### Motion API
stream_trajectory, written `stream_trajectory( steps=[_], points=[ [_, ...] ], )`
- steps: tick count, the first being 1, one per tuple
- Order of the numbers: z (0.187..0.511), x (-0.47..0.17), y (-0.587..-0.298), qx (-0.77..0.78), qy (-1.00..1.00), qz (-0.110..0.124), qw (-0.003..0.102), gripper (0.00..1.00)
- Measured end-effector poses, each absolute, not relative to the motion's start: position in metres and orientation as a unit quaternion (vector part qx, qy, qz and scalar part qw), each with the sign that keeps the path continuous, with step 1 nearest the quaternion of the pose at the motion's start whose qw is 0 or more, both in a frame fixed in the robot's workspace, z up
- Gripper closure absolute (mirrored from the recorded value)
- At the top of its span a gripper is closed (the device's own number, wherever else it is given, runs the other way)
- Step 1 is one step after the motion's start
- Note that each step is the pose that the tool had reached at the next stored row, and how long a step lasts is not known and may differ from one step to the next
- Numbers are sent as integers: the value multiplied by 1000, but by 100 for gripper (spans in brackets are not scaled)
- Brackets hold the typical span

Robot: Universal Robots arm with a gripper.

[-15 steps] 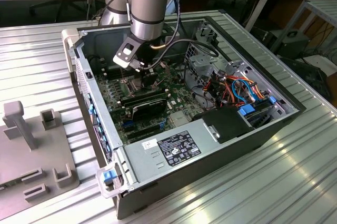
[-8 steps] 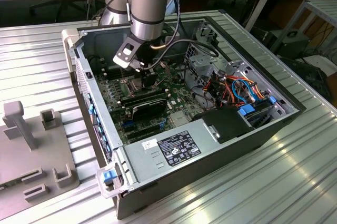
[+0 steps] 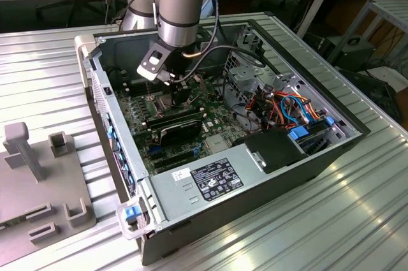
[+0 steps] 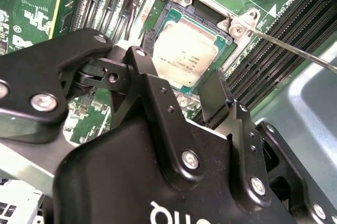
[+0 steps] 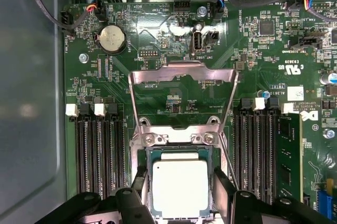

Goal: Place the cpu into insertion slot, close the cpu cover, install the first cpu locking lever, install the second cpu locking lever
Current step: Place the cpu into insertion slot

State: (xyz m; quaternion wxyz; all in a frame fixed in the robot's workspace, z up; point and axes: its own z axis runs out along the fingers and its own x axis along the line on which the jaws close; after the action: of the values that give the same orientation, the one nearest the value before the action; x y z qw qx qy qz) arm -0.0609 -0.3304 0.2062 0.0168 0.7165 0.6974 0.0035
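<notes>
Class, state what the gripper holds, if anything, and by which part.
Nothing: the gripper is open, its fingers flanking the cpu, which lies in the insertion slot with the cpu cover raised.

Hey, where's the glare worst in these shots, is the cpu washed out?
In the first wrist view the cpu is blown out almost white; in the second wrist view it glares less, faint marks showing; in the exterior view light streaks the ribbed table while the computer case stays dim inside.
</notes>
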Motion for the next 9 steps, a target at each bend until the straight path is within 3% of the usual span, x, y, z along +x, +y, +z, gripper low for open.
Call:
stream_trajectory(
  steps=[9],
  points=[
    [218, -61, -330, 716, 698, 2, 15, 41]
  ],
)
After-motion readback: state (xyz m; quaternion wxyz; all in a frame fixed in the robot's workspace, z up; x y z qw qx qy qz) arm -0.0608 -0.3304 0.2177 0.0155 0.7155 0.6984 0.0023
